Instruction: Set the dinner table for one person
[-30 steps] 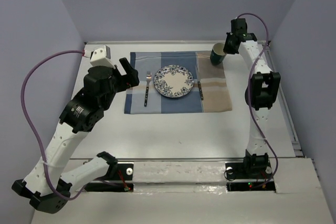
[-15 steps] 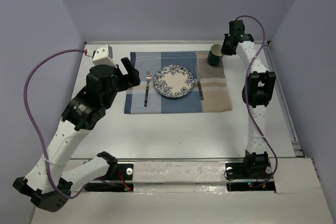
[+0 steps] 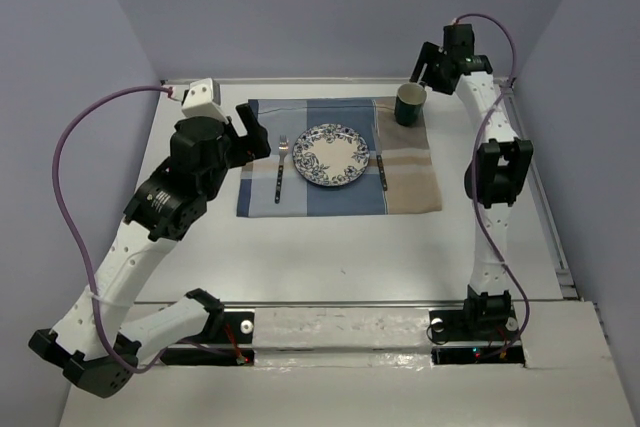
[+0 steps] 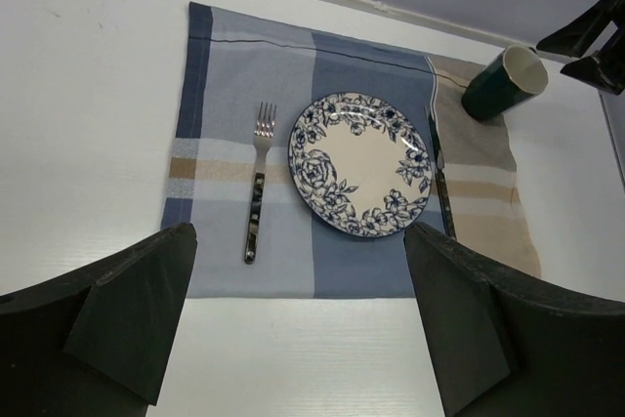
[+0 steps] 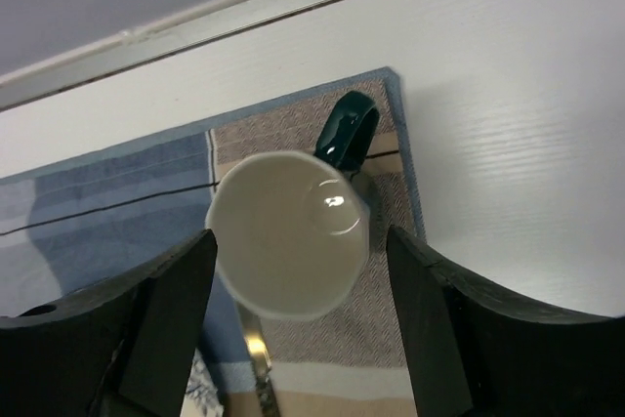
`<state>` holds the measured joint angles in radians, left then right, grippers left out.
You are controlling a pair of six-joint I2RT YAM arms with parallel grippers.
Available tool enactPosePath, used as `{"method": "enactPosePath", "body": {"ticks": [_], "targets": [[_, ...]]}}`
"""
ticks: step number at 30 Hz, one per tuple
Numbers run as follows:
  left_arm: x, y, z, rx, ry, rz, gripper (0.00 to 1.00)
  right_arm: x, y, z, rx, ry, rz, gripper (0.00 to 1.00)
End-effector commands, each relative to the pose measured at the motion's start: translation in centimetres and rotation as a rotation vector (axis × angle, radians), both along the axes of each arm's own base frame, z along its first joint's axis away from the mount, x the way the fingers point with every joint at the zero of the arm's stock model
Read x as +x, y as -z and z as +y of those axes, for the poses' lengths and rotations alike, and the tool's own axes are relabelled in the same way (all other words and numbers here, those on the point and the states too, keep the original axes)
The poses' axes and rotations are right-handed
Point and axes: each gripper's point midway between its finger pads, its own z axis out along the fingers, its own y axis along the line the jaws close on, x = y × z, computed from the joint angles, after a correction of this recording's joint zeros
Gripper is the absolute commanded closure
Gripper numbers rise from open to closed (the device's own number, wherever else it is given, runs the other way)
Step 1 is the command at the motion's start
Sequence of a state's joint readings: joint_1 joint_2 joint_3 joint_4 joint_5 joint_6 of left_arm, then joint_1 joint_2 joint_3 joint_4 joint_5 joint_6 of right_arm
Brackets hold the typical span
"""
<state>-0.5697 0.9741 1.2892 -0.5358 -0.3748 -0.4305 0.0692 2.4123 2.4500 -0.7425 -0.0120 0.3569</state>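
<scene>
R gripper (image 5: pixel 298 319): jaws apart, above green mug (image 5: pixel 288 236), apparently not touching. L gripper (image 4: pixel 303 339): jaws wide, empty. Dinner table (image 3: pixel 330 247): under both arms; carries placemat (image 4: pixel 220 75) w/ plate (image 4: pixel 362 163), fork (image 4: pixel 258 183), knife (image 4: pixel 441 192), mug at far-right corner.

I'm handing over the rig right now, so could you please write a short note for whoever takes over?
Left gripper: open, holding nothing, by the left edge of the placemat.
Right gripper: open, above the mug, touching nothing.
On the table: the placemat, with the plate in the middle, the fork to its left, the knife to its right, and the mug upright at the far right corner.
Done: the setting looks complete.
Left: probably only drawing both arms back.
</scene>
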Motion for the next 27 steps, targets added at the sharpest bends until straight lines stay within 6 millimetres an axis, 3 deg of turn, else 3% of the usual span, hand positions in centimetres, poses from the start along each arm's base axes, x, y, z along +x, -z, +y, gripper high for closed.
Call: {"method": "enactPosePath", "body": {"ticks": [1, 2, 3, 4, 5, 6, 7, 8, 9, 10, 11, 13, 14, 15, 18, 22, 27], "targets": [[1.0, -5.4, 0.0, -0.042, -0.007, -0.153, 0.01, -2.6, -13.7, 1.7, 0.123, -0.06, -0.251, 0.17], [1.0, -6.5, -0.1, -0.051, -0.003, -0.177, 0.01, -3.1, -15.6, 2.1, 0.143, -0.077, -0.296, 0.14], [1.2, -7.3, -0.3, -0.056, 0.008, -0.203, 0.01, -4.0, -15.3, 2.4, 0.172, -0.081, -0.281, 0.05], [1.1, -8.0, -0.4, -0.065, 0.015, -0.226, 0.01, -6.3, -19.5, 2.9, 0.203, -0.108, -0.356, 0.01], [1.1, -8.6, -0.5, -0.071, 0.023, -0.244, 0.01, -7.1, -22.0, 3.7, 0.224, -0.134, -0.44, 0.0], [0.9, -9.7, -0.5, -0.09, 0.031, -0.282, 0.01, -8.1, -19.9, 3.9, 0.253, -0.125, -0.402, 0.0], [0.8, -10.2, -0.5, -0.093, 0.036, -0.298, 0.01, -9.3, -20.8, 4.6, 0.274, -0.145, -0.434, 0.0], [0.8, -10.9, -0.4, -0.1, 0.034, -0.315, 0.01, -11.7, -25.5, 5.0, 0.3, -0.192, -0.569, 0.0], [0.6, -11.1, -0.6, -0.104, 0.043, -0.322, 0.01, -12.8, -25.9, 5.2, 0.327, -0.201, -0.586, 0.0], [0.6, -11.5, -0.6, -0.112, 0.046, -0.331, 0.01, -13.6, -24.6, 5.5, 0.346, -0.211, -0.568, 0.0], [0.4, -12.2, -0.6, -0.119, 0.052, -0.344, 0.01, -15.7, -26.5, 5.5, 0.361, -0.223, -0.612, 0.0], [0.3, -12.9, -0.7, -0.13, 0.062, -0.359, 0.01, -17.7, -27.0, 6.1, 0.399, -0.258, -0.63, 0.0], [0.2, -13.4, -0.7, -0.138, 0.064, -0.378, 0.01, -18.3, -26.2, 6.2, 0.404, -0.263, -0.629, 0.0], [0.1, -13.6, -0.6, -0.143, 0.064, -0.386, 0.01, -20.0, -27.9, 6.1, 0.402, -0.276, -0.676, 0.0], [-0.1, -14.2, -0.4, -0.152, 0.059, -0.422, 0.01, -23.0, -30.1, 5.1, 0.37, -0.257, -0.753, 0.0], [-0.1, -14.7, 0.8, -0.118, 0.01, -0.454, 0.01, -25.9, -32.5, 3.2, 0.29, -0.196, -0.859, 0.0], [0.1, -14.9, 1.7, -0.083, -0.03, -0.47, 0.01, -27.3, -33.2, 2.8, 0.27, -0.186, -0.892, 0.0]]}}
